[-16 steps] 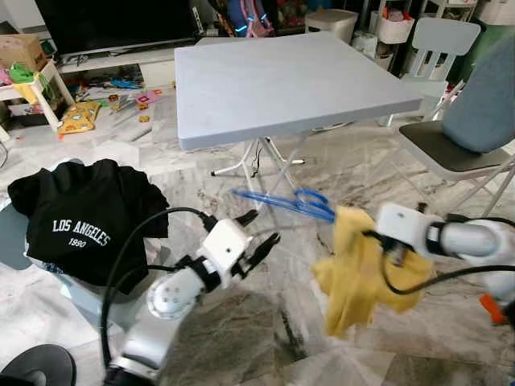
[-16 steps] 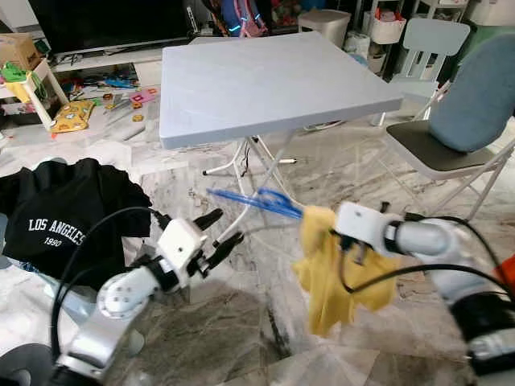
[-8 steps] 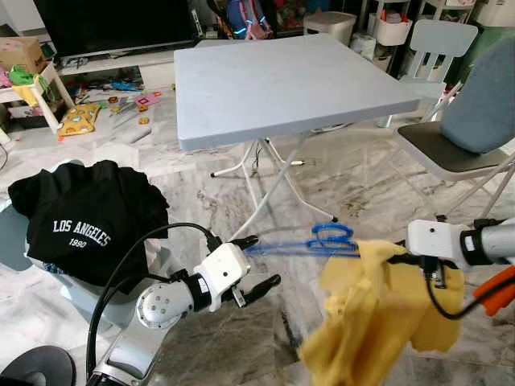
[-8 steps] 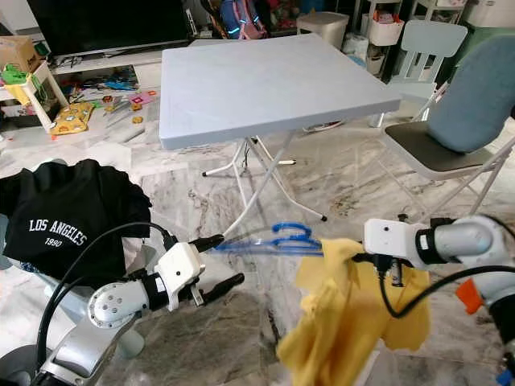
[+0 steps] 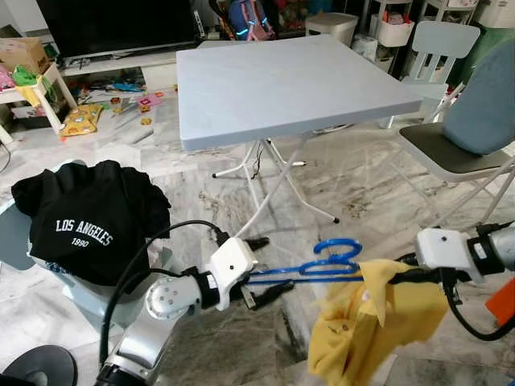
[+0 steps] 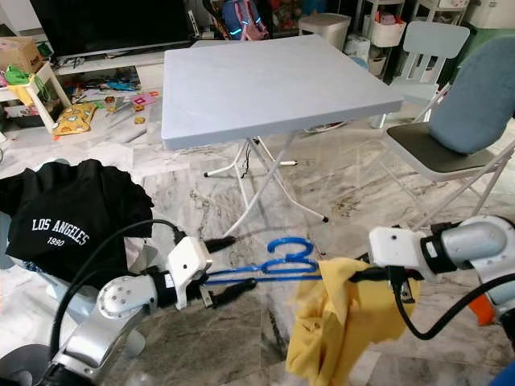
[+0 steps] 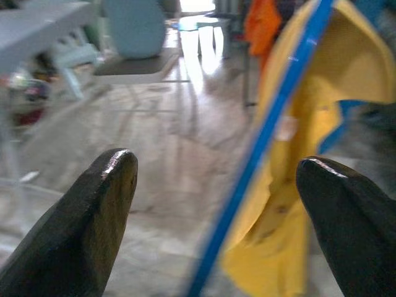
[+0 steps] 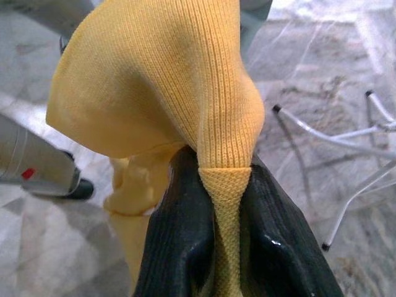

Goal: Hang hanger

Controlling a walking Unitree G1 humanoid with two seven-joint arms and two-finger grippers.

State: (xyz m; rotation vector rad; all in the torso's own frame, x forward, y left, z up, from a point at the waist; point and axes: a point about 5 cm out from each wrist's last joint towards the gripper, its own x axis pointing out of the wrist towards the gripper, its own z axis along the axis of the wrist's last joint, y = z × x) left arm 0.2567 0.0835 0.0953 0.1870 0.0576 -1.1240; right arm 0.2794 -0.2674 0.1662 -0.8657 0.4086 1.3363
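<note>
you're mid-threading: right gripper point(image 8: 216, 247) pinches yellow knit garment point(image 5: 378, 322), left gripper point(image 5: 261, 269) jaws wide around blue plastic hanger point(image 5: 310, 269); next, clamp hanger at 9 o'clock.

Head stereo pair looking fwd/down, wrist cams close along jaws, all sharing yellow garment point(image 5: 378, 322)

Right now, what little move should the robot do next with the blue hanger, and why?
Probably shut the left gripper on the blue hanger. Its fingers stand open with the hanger's bar running between them, while the right gripper already pinches the yellow shirt draped on it.
</note>
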